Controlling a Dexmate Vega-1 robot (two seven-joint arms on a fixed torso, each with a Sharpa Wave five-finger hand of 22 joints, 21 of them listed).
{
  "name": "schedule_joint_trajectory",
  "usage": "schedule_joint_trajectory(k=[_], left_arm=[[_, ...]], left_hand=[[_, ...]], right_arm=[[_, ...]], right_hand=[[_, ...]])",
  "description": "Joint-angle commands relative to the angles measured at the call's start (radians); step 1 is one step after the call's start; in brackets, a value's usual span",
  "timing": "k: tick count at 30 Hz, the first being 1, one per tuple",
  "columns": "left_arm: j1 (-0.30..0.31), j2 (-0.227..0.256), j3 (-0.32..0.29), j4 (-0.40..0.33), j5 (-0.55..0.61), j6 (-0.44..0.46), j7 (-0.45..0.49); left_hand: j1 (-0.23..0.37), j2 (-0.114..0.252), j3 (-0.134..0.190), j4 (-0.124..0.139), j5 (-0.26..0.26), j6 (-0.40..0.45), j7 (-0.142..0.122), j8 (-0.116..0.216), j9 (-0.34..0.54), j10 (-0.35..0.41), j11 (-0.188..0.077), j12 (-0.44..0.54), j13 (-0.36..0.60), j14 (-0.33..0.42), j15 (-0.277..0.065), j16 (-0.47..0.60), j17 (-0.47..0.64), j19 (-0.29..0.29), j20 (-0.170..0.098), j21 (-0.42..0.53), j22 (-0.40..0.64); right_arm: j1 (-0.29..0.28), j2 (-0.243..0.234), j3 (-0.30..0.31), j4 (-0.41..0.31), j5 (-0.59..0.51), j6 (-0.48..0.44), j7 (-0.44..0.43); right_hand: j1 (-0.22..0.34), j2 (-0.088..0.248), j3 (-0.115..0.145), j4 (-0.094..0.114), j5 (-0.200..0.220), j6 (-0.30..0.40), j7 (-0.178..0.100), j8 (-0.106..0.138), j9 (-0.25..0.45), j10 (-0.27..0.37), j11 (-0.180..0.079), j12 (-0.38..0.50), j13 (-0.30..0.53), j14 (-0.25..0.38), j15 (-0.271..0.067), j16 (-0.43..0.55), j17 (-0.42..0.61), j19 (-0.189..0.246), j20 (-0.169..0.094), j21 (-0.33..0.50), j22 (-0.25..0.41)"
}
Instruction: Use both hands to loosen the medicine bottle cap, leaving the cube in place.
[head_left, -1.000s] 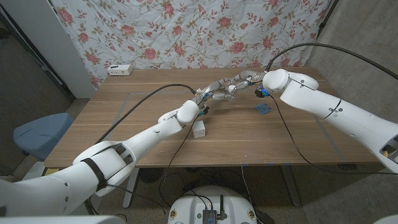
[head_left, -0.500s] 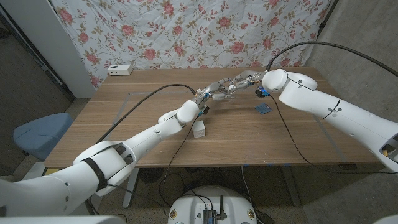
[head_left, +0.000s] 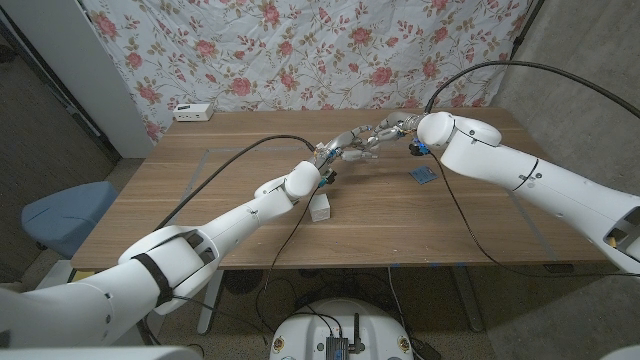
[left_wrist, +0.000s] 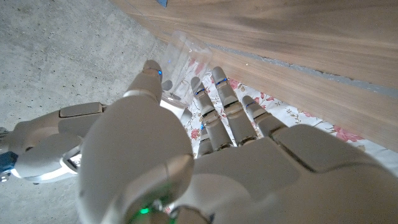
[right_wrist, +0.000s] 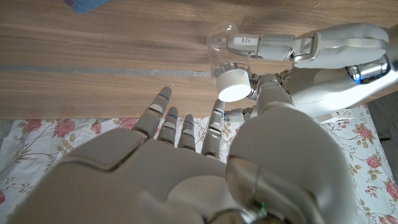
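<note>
**Two robot hands meet at the medicine bottle above the desk**

Nearest, a white box (head_left: 320, 208) sits on the desk (head_left: 200, 215) beside the left forearm. Farther in, the left robot hand (head_left: 335, 153) grasps the clear medicine bottle (right_wrist: 225, 48), fingers along its body. The right robot hand (head_left: 385, 133) reaches for the white cap (right_wrist: 234, 83), fingers spread just beside it, released. The flat blue square (head_left: 424, 176) lies on the desk below the right wrist. A white device (head_left: 193, 112) rests at the far edge.
</note>
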Motion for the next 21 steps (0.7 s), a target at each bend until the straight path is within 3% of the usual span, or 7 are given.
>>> schedule_joint_trajectory(k=[1, 8, 13, 21], left_arm=[[0.001, -0.003, 0.001, 0.004, -0.002, -0.004, 0.002], [0.002, -0.004, 0.001, 0.001, -0.003, -0.003, 0.002], [0.006, 0.0, 0.0, -0.009, -0.002, 0.0, 0.002], [0.01, 0.001, -0.002, -0.019, -0.002, 0.003, 0.004]], left_hand=[[-0.008, 0.004, 0.01, 0.001, -0.002, 0.005, -0.002, -0.002, 0.002, 0.006, 0.0, 0.003, 0.005, -0.001, -0.101, 0.0, -0.001, 0.001, -0.132, -0.003, 0.002], [-0.01, 0.005, 0.011, 0.001, -0.002, 0.002, -0.001, -0.003, 0.002, 0.006, 0.001, 0.003, 0.005, 0.0, -0.101, 0.001, -0.001, 0.001, -0.132, -0.003, 0.002], [-0.01, 0.005, 0.014, 0.0, -0.002, -0.055, -0.014, -0.019, 0.002, 0.005, 0.001, 0.003, 0.004, 0.0, -0.1, 0.001, -0.001, 0.002, -0.131, -0.003, 0.002], [-0.012, 0.005, 0.018, 0.0, -0.002, -0.107, 0.013, -0.022, 0.002, 0.005, 0.0, 0.003, 0.004, 0.002, -0.1, 0.002, 0.0, 0.003, -0.131, -0.002, 0.002]], right_arm=[[0.023, 0.007, -0.037, -0.01, -0.035, -0.048, -0.002], [0.026, 0.009, -0.052, -0.013, -0.051, -0.057, -0.01], [0.026, 0.009, -0.057, -0.015, -0.057, -0.063, -0.011], [0.033, 0.011, -0.071, -0.015, -0.071, -0.069, -0.01]], right_hand=[[-0.015, -0.001, -0.008, 0.003, 0.002, 0.018, 0.008, 0.011, 0.005, 0.006, 0.008, 0.006, 0.001, 0.003, 0.005, 0.006, 0.002, 0.011, 0.003, 0.004, 0.005], [-0.024, -0.003, -0.013, 0.001, 0.004, 0.053, 0.008, 0.027, 0.009, 0.021, 0.008, 0.011, 0.001, 0.015, 0.004, 0.01, 0.001, 0.018, 0.0, 0.006, 0.005], [-0.021, -0.003, -0.012, -0.005, 0.006, 0.072, 0.011, 0.036, 0.011, 0.027, 0.009, 0.012, 0.001, 0.019, 0.002, 0.011, 0.0, 0.021, -0.001, 0.006, 0.005], [-0.014, -0.002, -0.01, -0.013, 0.008, 0.093, 0.01, 0.047, 0.015, 0.033, 0.008, 0.012, 0.001, 0.026, 0.002, 0.012, -0.001, 0.022, -0.001, 0.006, 0.005]])
